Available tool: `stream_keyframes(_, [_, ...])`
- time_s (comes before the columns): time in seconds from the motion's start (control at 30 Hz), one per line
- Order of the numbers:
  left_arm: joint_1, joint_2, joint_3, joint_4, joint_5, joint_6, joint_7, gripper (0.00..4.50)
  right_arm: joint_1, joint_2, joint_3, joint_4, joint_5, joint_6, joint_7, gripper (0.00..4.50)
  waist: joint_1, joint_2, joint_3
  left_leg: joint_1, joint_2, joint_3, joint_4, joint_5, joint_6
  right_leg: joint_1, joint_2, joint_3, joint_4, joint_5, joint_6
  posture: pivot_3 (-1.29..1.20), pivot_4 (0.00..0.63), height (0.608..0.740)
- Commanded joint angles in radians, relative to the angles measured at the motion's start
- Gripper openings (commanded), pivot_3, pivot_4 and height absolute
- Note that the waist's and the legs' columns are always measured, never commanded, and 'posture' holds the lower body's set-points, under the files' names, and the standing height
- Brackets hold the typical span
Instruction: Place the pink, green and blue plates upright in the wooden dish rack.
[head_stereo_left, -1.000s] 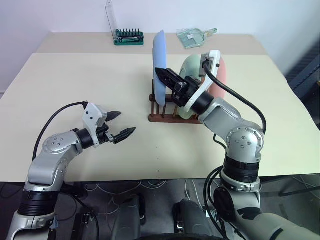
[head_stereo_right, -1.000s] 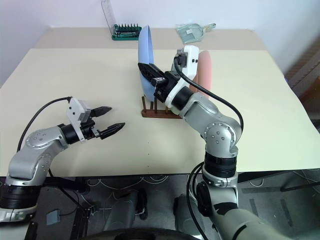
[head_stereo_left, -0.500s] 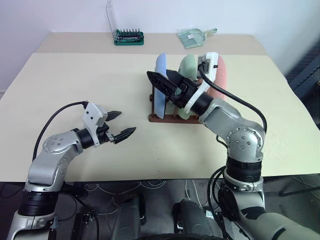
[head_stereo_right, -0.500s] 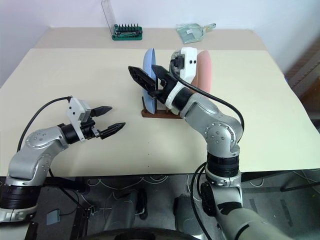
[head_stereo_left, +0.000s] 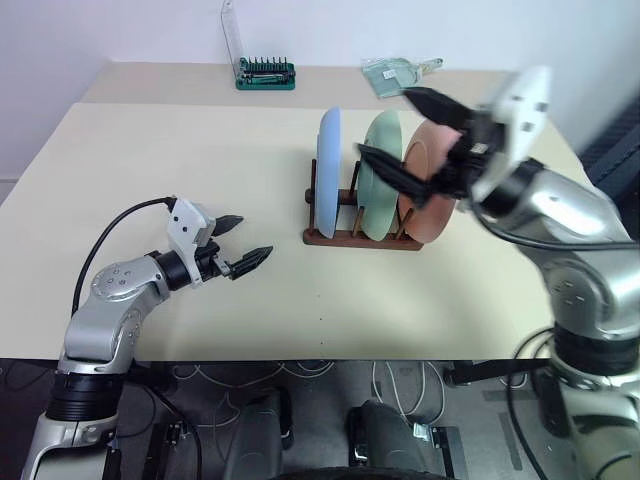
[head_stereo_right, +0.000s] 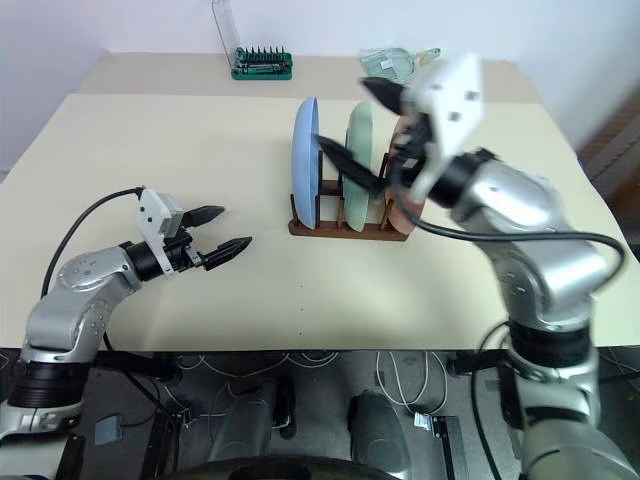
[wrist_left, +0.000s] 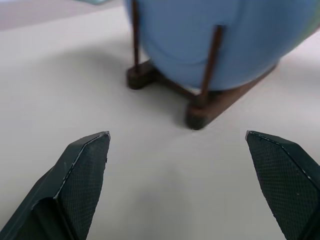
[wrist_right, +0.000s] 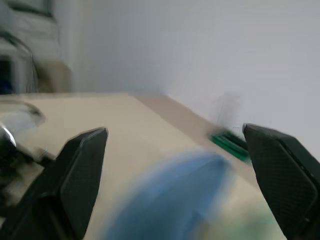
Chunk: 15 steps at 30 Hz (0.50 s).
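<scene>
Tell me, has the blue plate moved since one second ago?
Yes. The blue plate was held slightly raised at the wooden dish rack; now it stands upright in its left end slot, and the open right gripper has let go.

Both eye views look forward and down from head height over the whole tabletop (head_stereo_left: 200, 160), sharing the dish rack (head_stereo_left: 362, 238) and both arms. The left wrist view sits low and close, facing the rack's end and the blue plate (wrist_left: 210, 40). The right wrist view looks from above the blue plate toward the far wall.
</scene>
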Motion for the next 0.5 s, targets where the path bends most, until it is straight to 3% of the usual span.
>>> stream_keyframes(0.03, [-0.019, -0.003, 0.012, 0.007, 0.008, -0.039, -0.001, 4.5, 0.09, -0.064, -0.174, -0.036, 0.035, -0.044, 0.063, 4.39, -0.003, 0.0, 0.0, 0.0, 0.0, 0.0, 0.0, 0.0, 0.0, 0.0, 0.0, 0.0, 0.0, 0.0, 0.0, 0.0, 0.15, 0.732])
stream_keyframes(0.13, [-0.037, 0.003, 0.017, 0.098, 0.027, -0.075, -0.018, 4.5, 0.331, -0.095, -0.34, -0.064, 0.06, -0.043, 0.145, 4.39, 0.001, 0.0, 0.0, 0.001, 0.001, 0.0, 0.0, 0.0, 0.0, 0.001, 0.0, 0.0, 0.0, 0.0, 0.0, 0.0, 0.15, 0.732])
stream_keyframes(0.23, [-0.056, 0.004, -0.001, 0.189, 0.061, -0.119, -0.034, 4.5, 0.532, -0.086, -0.367, -0.011, -0.019, -0.091, 0.172, 4.39, 0.002, 0.001, -0.001, 0.002, 0.001, -0.001, -0.001, 0.0, 0.0, 0.005, 0.0, -0.002, -0.004, 0.0, 0.0, 0.0, 0.15, 0.732])
stream_keyframes(0.5, [-0.055, -0.012, -0.009, 0.24, 0.111, -0.182, -0.015, 4.5, 0.582, 0.018, -0.249, 0.225, -0.193, -0.313, 0.129, 4.39, -0.008, 0.003, -0.001, 0.006, 0.001, 0.0, 0.0, 0.0, 0.001, 0.006, 0.0, 0.0, -0.004, 0.003, 0.001, 0.0, 0.15, 0.732])
